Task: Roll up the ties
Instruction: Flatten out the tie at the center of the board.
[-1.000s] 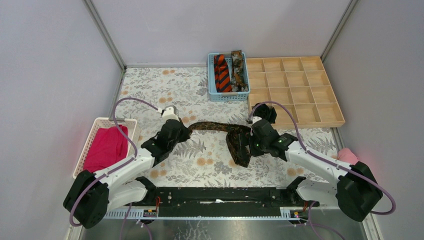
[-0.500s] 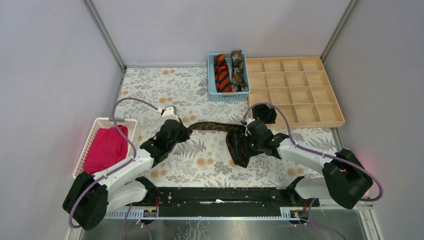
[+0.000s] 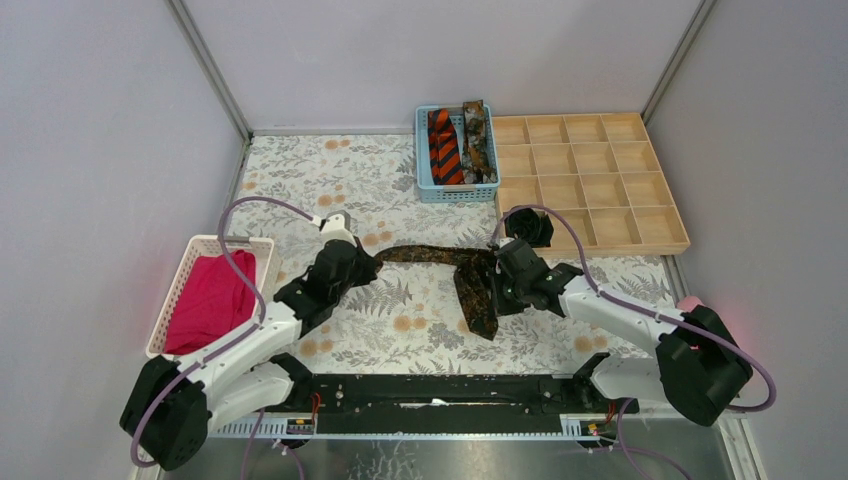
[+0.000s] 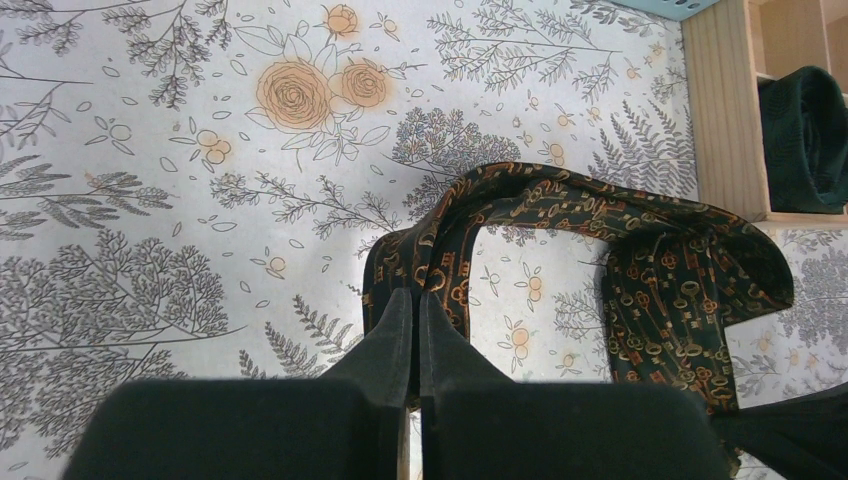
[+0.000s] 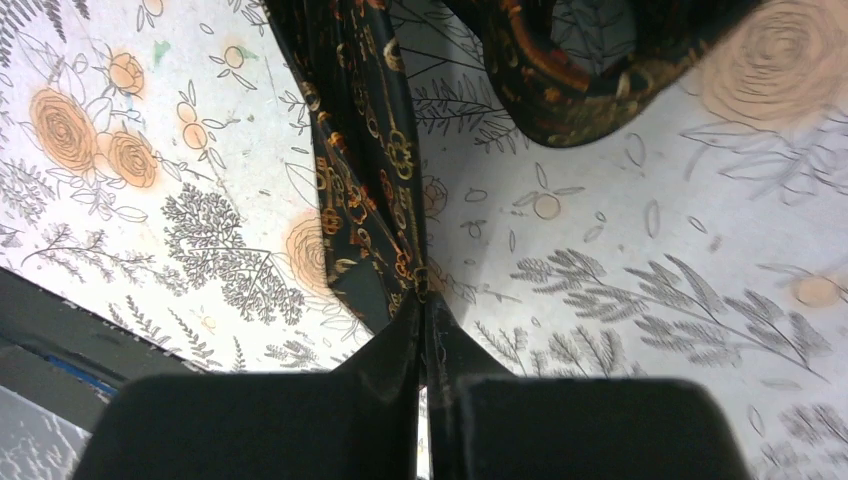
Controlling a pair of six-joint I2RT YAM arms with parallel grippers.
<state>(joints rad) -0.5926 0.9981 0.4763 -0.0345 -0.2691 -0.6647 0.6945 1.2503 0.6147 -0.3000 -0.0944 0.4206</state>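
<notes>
Tie first, in the top view: the brown tie [image 3: 430, 254] lies on the table [image 3: 320, 180] between the two arms, and its long way goes left to right. The left gripper [image 3: 370, 262] is at the thin end. The right gripper [image 3: 493, 282] is near the wide end, past the bend, where the wide part turns and runs toward the near edge. So each arm has its own part of the tie — neither has to reach. Other ties sit in the blue basket [image 3: 455, 195] at the back. A black roll [image 3: 528, 228] sits in the wooden tray [image 3: 610, 190], just behind the right arm.

Left wrist view: the fingers [image 4: 392, 325] are pressed together on the thin part, which is folded over right at the tips. From there the tie goes up and off to the right, away from this gripper, to the wide part.

Right wrist view: these fingers are pressed together too, and they pinch the edge of the wide part. The cloth runs up and to the left from the tips.

My guess is that the roll has not begun. The tie needs to lie flat and straight along that left-to-right line first — and the bend by the right gripper is in the way.
</notes>
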